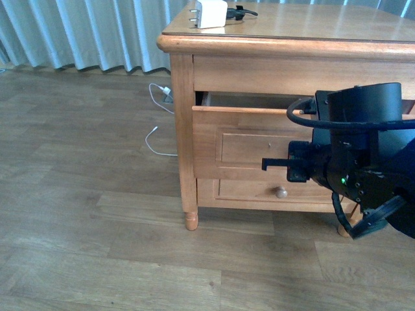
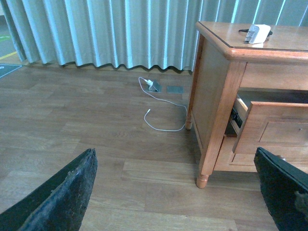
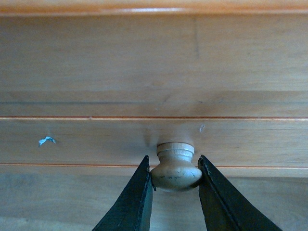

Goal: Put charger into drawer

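Observation:
The white charger (image 1: 211,13) lies on the nightstand top near its left corner, prongs pointing left, with its black bundled cable (image 1: 244,11) behind it. The left wrist view shows the charger (image 2: 257,33) too. The upper drawer (image 1: 246,139) is pulled out a little, with a dark gap above its front, and appears in the left wrist view as the drawer (image 2: 274,127) standing proud of the cabinet. My right gripper (image 3: 174,163) is shut on the drawer's round wooden knob (image 3: 176,174), and my right arm (image 1: 356,149) covers it in the front view. My left gripper (image 2: 174,159) hangs open over the floor, holding nothing.
The lower drawer is shut, its knob (image 1: 281,192) showing under my right arm. A long white cable (image 1: 155,139) trails on the wood floor left of the nightstand leg (image 1: 190,220). Pale curtains (image 1: 84,32) hang behind.

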Action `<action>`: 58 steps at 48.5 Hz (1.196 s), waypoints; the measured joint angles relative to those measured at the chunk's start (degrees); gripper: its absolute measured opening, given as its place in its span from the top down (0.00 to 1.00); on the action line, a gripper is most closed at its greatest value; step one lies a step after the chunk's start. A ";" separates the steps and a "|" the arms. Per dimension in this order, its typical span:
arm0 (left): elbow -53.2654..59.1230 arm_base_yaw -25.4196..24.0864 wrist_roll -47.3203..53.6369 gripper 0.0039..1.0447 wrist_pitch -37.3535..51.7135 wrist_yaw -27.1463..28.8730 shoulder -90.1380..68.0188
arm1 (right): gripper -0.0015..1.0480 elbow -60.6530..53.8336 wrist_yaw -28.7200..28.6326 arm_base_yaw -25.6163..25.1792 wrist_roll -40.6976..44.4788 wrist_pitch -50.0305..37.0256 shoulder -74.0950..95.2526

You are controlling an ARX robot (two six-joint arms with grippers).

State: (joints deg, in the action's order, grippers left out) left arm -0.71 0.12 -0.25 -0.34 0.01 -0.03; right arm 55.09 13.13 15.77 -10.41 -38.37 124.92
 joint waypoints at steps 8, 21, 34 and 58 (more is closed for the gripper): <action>0.00 0.00 0.00 0.05 0.00 0.00 0.00 | 0.78 -5.42 -0.48 0.66 -0.96 3.54 -5.25; 0.00 0.00 0.00 0.05 0.00 0.00 0.00 | 0.78 -16.20 -2.78 1.95 -1.18 4.83 -13.75; 0.00 0.00 0.00 0.05 0.00 0.00 0.00 | 0.79 -23.04 -4.90 2.84 -1.92 6.01 -19.67; 0.00 0.00 0.00 0.05 0.00 0.00 0.00 | 0.08 -30.27 -6.19 4.04 -1.36 10.64 -36.04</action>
State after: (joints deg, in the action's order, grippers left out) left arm -0.71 0.12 -0.25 -0.34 0.01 -0.03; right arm 24.82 6.94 19.81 -11.77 -27.73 88.88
